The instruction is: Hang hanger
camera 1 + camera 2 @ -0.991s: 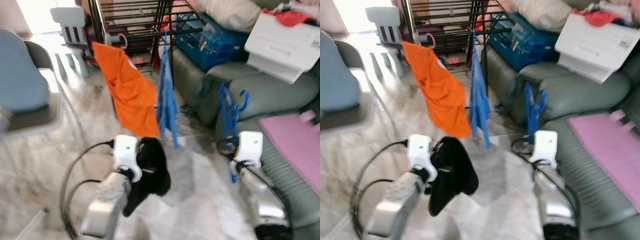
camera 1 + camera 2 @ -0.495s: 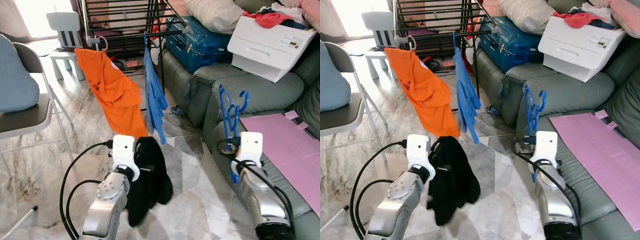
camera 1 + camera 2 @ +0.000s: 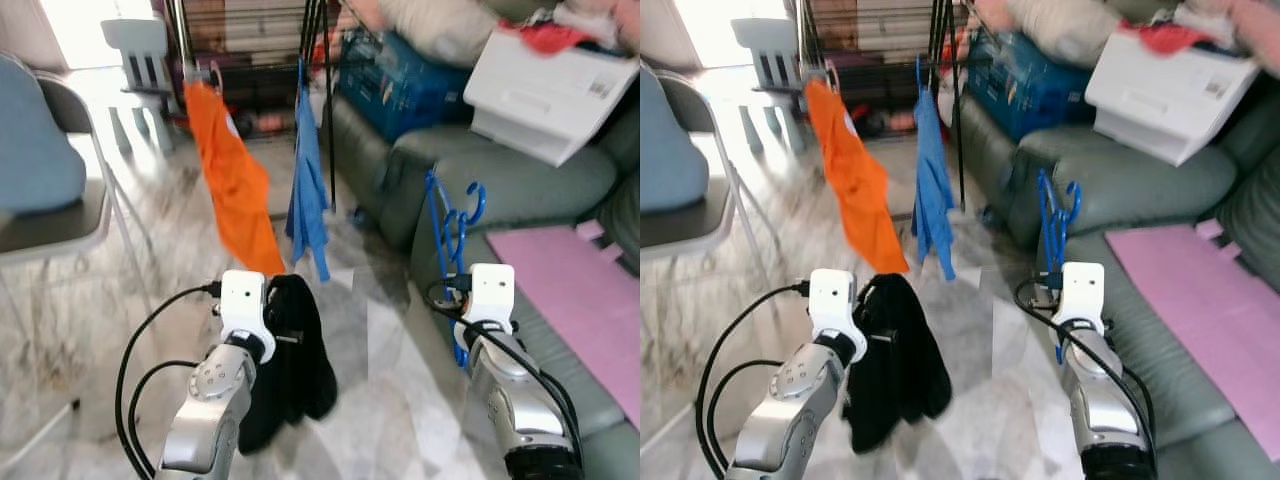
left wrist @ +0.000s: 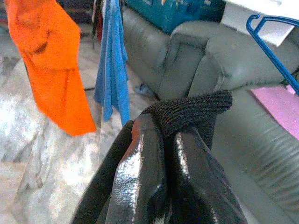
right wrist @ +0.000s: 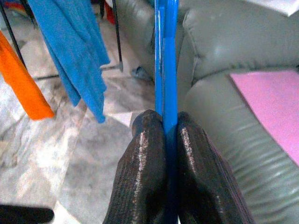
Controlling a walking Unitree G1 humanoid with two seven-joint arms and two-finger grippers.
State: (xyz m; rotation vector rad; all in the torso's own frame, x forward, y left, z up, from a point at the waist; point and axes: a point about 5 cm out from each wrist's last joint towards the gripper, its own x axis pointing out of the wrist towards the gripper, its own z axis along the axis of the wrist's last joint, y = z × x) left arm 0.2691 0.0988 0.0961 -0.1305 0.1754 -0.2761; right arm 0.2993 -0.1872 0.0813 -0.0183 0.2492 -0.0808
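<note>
My right gripper [image 5: 164, 140] is shut on a blue plastic hanger [image 3: 450, 222], which stands upright with its hook at the top, in front of the grey-green sofa [image 3: 520, 180]. My left gripper [image 4: 161, 135] is shut on a black knitted garment [image 3: 292, 360] that hangs limp below it over the floor. Ahead stands a dark drying rack [image 3: 250, 30]. An orange shirt [image 3: 230, 180] and a blue cloth [image 3: 308, 190] hang from it.
A folding chair [image 3: 50, 190] with a blue cushion stands at the left, and a small white chair [image 3: 140, 60] lies farther back. On the sofa lie a blue suitcase [image 3: 400, 80], a white box [image 3: 560, 95] and a pink mat [image 3: 570, 290]. Marble floor lies between.
The camera has shifted and the picture has blurred; the rack and its hanging clothes look nearer and more edge-on. Both grippers keep their hold as before.
</note>
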